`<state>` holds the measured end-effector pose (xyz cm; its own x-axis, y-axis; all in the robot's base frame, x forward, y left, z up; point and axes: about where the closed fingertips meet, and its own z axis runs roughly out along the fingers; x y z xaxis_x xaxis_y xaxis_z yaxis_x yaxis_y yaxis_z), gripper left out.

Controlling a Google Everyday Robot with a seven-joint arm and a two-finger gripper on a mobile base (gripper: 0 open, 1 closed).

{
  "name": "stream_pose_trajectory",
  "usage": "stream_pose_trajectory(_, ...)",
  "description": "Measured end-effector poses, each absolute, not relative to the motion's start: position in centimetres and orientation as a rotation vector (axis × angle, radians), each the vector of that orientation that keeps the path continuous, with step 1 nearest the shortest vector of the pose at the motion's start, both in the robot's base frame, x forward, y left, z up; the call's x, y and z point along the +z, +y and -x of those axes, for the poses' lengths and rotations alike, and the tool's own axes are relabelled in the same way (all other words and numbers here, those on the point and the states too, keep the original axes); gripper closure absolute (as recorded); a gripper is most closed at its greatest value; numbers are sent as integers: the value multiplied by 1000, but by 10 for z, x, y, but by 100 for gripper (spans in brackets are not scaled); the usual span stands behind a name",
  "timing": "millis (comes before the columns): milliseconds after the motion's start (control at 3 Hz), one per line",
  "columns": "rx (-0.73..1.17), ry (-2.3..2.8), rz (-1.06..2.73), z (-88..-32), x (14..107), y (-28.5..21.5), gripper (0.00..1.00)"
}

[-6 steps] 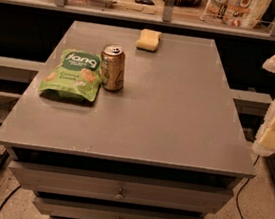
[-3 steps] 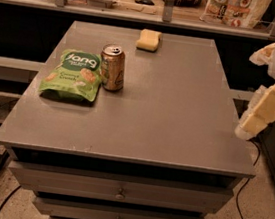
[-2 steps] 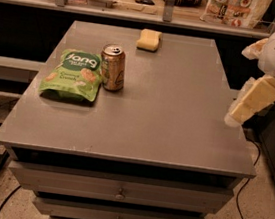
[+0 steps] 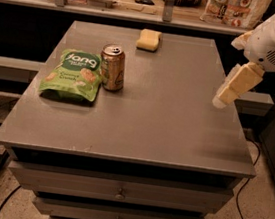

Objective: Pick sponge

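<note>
The sponge is a small pale yellow foam block lying flat near the far edge of the grey table, a little right of the middle. My gripper hangs from the white arm at the right side of the table, over its right edge, pale yellow and pointing down and left. It is well to the right of the sponge and nearer the front, and it holds nothing that I can see.
A gold drink can stands upright left of centre. A green snack bag lies flat beside it on the left. Drawers sit below the tabletop. A shelf with packages runs behind the table.
My arm and gripper have moved left and farther back, from beyond the table's right edge to over its right side. The sponge, can and bag have not moved.
</note>
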<state>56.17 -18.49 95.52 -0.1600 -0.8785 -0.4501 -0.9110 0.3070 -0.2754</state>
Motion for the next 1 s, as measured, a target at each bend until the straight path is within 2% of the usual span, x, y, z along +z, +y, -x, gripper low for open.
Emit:
stream_pose_trajectory(333, 119, 2043, 1498, -581, 955, -180, 0)
stream_pose_trajectory(667, 235, 1985, 1361, -646, 952, -156, 0)
stream_pose_trajectory(1000, 304, 1967, 1273, -687, 946, -142, 0)
